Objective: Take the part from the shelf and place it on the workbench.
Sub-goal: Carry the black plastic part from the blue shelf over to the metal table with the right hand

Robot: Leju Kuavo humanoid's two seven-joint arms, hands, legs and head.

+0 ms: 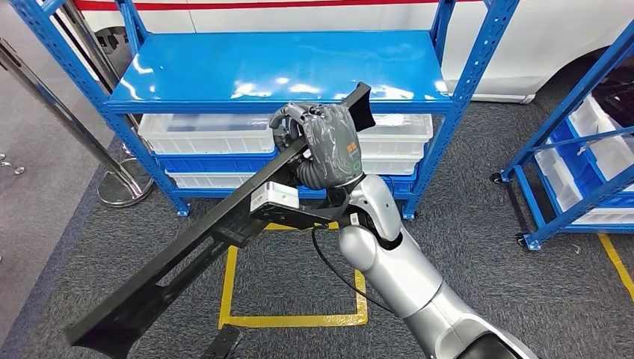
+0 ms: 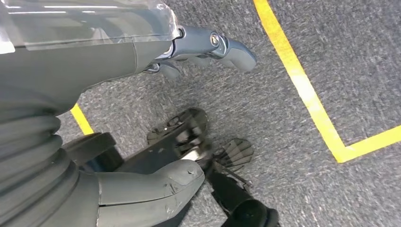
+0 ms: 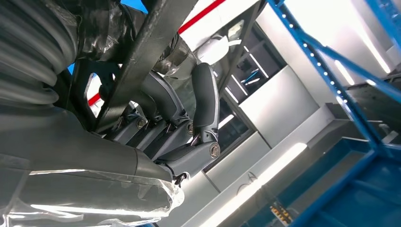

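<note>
Right robot hand (image 1: 323,138) in the frame's middle gripping a long black part (image 1: 202,247), blue shelf (image 1: 284,71) behind, left robot hand (image 2: 208,47) spread above grey carpet (image 2: 302,189)

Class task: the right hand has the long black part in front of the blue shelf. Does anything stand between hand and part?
Nothing visible does: the right hand already grips the long black part, fingers wrapped round it, held clear in front of the blue shelf.
</note>
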